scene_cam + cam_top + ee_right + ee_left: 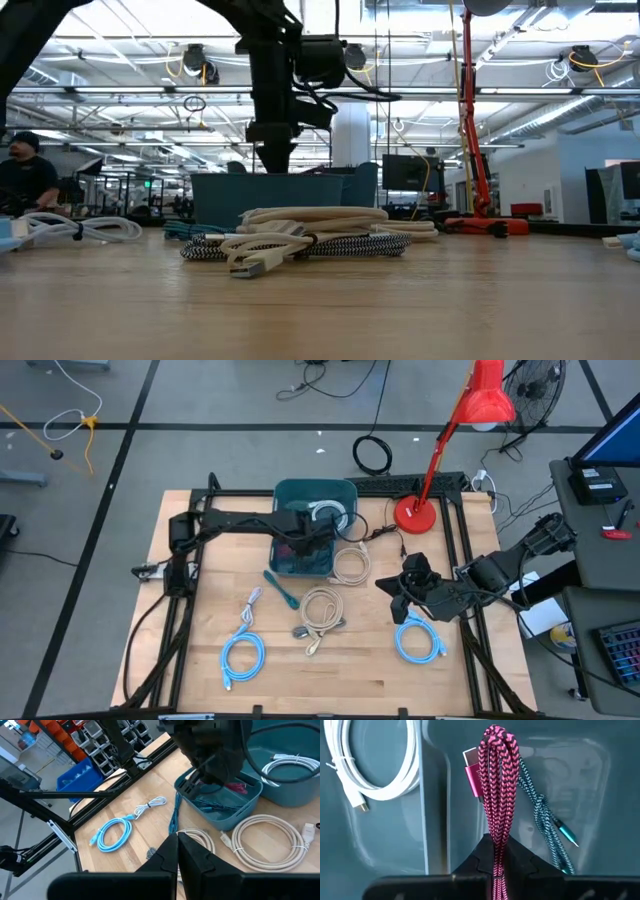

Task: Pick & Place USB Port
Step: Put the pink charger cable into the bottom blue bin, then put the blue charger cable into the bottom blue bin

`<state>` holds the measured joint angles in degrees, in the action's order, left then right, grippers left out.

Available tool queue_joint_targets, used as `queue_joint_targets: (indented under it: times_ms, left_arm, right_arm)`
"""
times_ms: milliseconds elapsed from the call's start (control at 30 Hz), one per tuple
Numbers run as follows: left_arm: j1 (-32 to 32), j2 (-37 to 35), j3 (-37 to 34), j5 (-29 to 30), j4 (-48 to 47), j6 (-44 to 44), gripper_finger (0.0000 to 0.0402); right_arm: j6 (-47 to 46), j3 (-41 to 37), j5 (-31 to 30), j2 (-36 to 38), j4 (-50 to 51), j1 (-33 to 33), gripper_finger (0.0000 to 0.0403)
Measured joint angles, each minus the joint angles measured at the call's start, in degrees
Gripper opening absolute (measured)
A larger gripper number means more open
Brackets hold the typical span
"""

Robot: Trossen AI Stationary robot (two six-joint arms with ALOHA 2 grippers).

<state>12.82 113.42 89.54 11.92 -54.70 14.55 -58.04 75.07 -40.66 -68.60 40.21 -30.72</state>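
The pink cable is being held tight by the left gripper above the teal bin. It should be let go only once it is low inside the bin. The right gripper is being kept pressed together beside the bin.

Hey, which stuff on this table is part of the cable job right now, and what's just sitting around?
In the job: left pincer shut on pink braided USB cable; teal bin; teal braided cable inside it and white cable in the other teal bin.

Lying about: red desk lamp; right pincer.

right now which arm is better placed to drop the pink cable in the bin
Left. Its end effector is shut on the pink cable directly above the teal bin. The right end effector hovers shut and empty near a blue cable.
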Motion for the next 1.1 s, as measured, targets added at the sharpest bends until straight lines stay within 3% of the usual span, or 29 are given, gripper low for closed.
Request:
queue_joint_targets:
  times_ms: [433, 767, 1100]
  left_arm:
    - [1.5, 3.4, -0.2, -1.9, 0.9, 1.0, 0.0017]
    - [1.4, 3.6, -0.2, 1.6, 0.8, -3.1, 0.0113]
    - [-1.1, 2.5, 7.2, 1.6, -6.4, -7.4, 0.013]
  right_arm:
    - [0.0, 0.0, 0.2, 0.0, 0.3, 0.0, 0.0]
    - [-0.4, 0.0, 0.2, 0.0, 0.3, 0.0, 0.0]
    - [0.1, 0.0, 0.4, 0.0, 0.4, 0.0, 0.0]
